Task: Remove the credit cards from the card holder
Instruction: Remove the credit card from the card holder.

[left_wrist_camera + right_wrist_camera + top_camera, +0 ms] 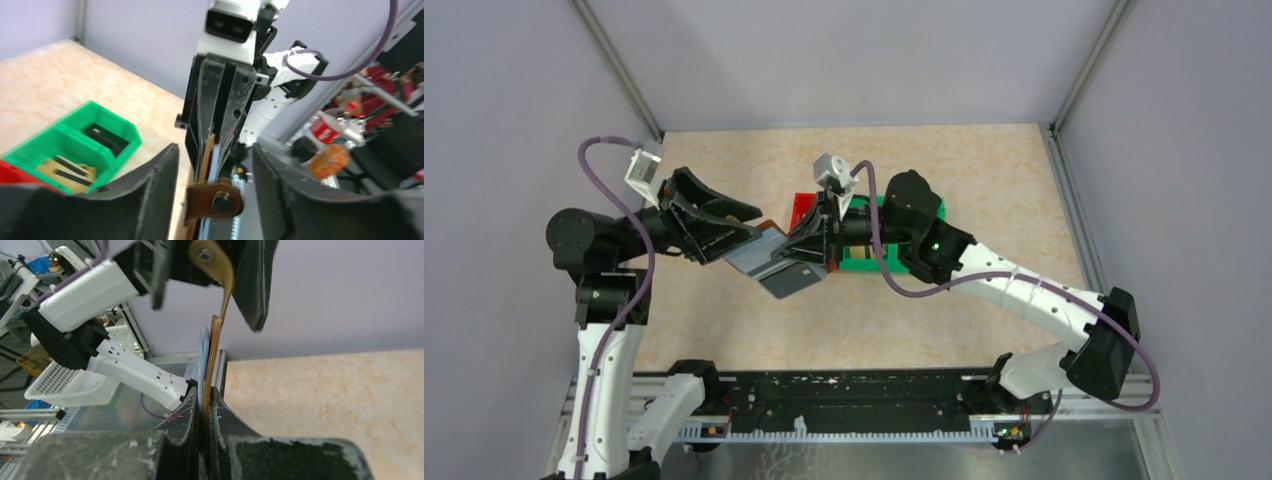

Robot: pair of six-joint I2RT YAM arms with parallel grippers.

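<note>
The credit cards [65,167] that can be seen, tan ones with dark stripes and a darker one in the next compartment, lie in the green bin [122,125], so part of the job looks done. The card holder [769,262] hangs in the air above the table [924,320], between the two arms and just in front of the bins. Both wrist views show it edge-on, brown outside and pale blue inside. From that angle its pockets cannot be read, but the top view shows a dark card with a chip that remains to be drawn out. The right gripper [205,402] is pressed together on one edge of the holder, pinching the brown and blue layers between its fingers. At the opposite edge, the left gripper [214,150] stands spread, one finger on each side of the holder and its snap tab [215,200], with clear gaps and no visible contact. The holder's weight therefore appears to rest on the right arm alone. The red bin [10,175] sits touching the green one, its contents not visible.
</note>
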